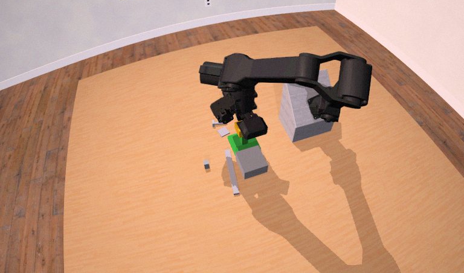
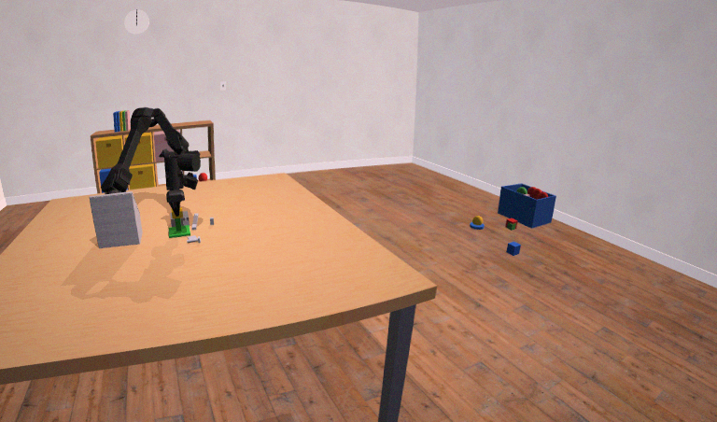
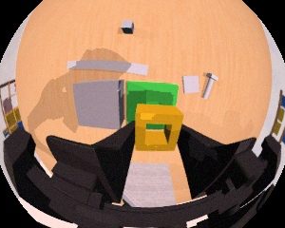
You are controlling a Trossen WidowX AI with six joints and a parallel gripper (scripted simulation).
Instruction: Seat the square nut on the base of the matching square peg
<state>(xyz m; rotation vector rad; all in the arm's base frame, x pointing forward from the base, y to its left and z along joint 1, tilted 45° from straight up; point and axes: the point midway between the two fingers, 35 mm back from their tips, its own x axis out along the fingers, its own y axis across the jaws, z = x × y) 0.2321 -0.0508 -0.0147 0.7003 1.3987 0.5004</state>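
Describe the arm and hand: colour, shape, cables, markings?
The arm is matte black throughout: chunky rounded joint housings joined by flat-sided links, one link forked. The hand has two broad, wedge-shaped black fingers. No cables, labels or markings show in any view.

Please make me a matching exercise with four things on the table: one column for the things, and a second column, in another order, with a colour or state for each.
Things:
1. nut
2. peg base
3. bolt
4. long bar

States:
A. green, flat under the gripper
B. grey, lying flat beside the grey block
C. yellow, held between the fingers
D. small, grey, lying loose next to a pale square tile

Pairs: 1-C, 2-A, 3-D, 4-B
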